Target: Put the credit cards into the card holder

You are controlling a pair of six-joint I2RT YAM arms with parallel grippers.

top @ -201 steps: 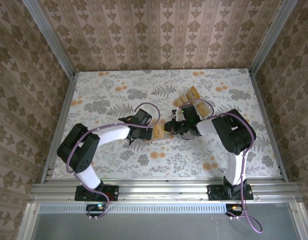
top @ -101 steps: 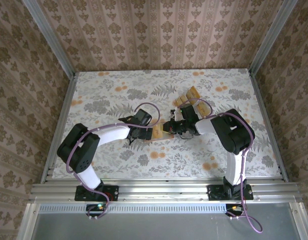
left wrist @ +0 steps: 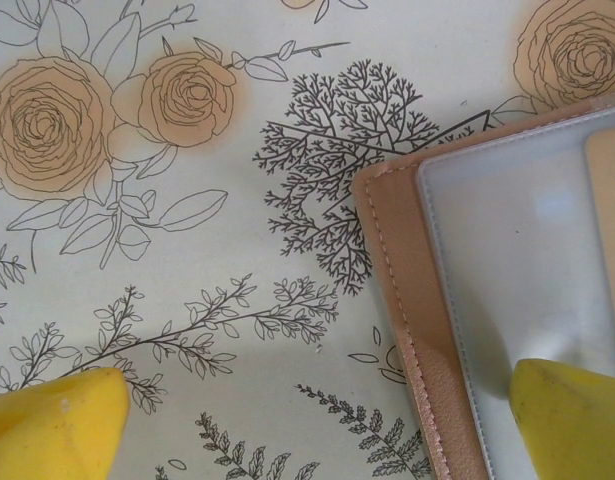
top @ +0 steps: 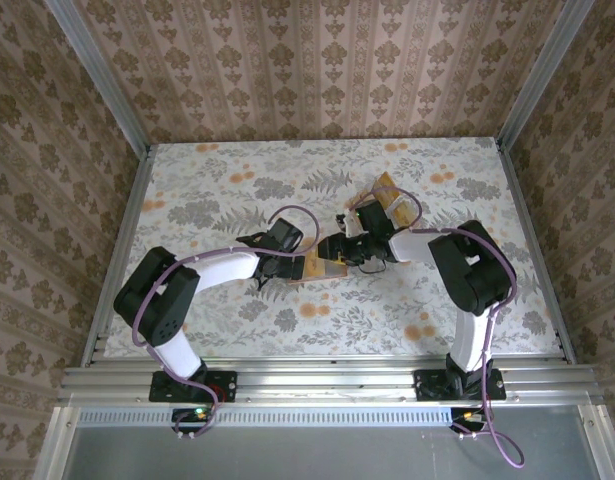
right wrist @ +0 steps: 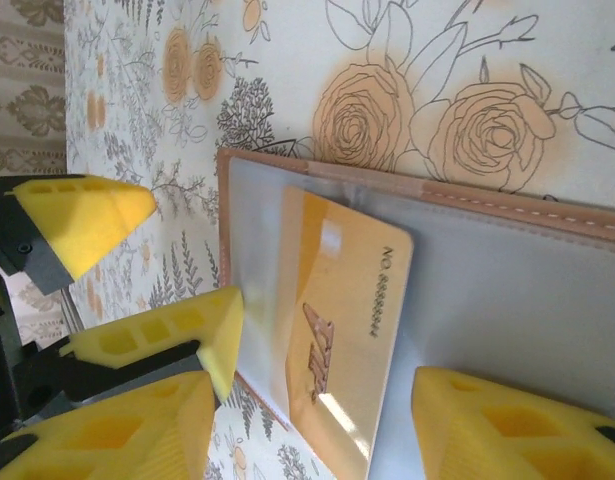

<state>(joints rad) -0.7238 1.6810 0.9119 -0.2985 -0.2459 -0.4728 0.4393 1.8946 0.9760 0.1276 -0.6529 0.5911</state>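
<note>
End effector on the right (right wrist: 317, 395) stands parted, apparently clear of the credit card (right wrist: 337, 300).

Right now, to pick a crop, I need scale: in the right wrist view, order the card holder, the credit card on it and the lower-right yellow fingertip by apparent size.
1. card holder, largest.
2. credit card.
3. fingertip of the right end effector, probably smallest, but cropped and nearest the camera, so unsure.
</note>
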